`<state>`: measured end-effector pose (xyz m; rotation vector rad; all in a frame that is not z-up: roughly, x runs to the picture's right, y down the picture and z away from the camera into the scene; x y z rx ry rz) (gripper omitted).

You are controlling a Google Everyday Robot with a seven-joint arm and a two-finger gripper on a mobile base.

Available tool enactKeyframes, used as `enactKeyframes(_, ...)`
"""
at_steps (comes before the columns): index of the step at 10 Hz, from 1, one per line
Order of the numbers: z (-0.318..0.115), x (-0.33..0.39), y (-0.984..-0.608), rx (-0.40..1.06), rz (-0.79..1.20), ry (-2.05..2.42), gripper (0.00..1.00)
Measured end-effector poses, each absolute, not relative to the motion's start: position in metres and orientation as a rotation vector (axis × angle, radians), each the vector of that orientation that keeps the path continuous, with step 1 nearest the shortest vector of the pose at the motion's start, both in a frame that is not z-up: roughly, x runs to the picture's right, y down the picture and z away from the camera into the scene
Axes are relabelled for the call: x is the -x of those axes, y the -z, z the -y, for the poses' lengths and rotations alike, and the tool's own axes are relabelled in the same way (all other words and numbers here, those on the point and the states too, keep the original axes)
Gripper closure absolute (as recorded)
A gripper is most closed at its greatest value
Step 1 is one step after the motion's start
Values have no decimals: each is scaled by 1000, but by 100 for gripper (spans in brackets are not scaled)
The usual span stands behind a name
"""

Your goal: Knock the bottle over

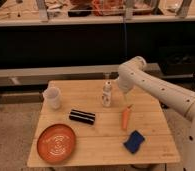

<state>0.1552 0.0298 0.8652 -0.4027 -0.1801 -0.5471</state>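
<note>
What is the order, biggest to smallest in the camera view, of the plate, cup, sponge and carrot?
1. plate, clearly largest.
2. cup and sponge: they look alike, and the sponge is nearer the camera, so unranked.
3. carrot, slimmest.
The end effector is close beside the bottle, on the carrot's side.
</note>
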Motion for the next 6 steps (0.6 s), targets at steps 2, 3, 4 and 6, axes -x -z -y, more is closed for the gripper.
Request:
enactKeyframes(2,-33,-153,-867,402,192,567,20)
enactKeyframes(3,-34,-150,-868,402,199,576,20)
enactKeyframes(4,-35,-147,-869,401,206,584,20)
enactKeyframes(6,-40,-146,-870,399,221,604,20)
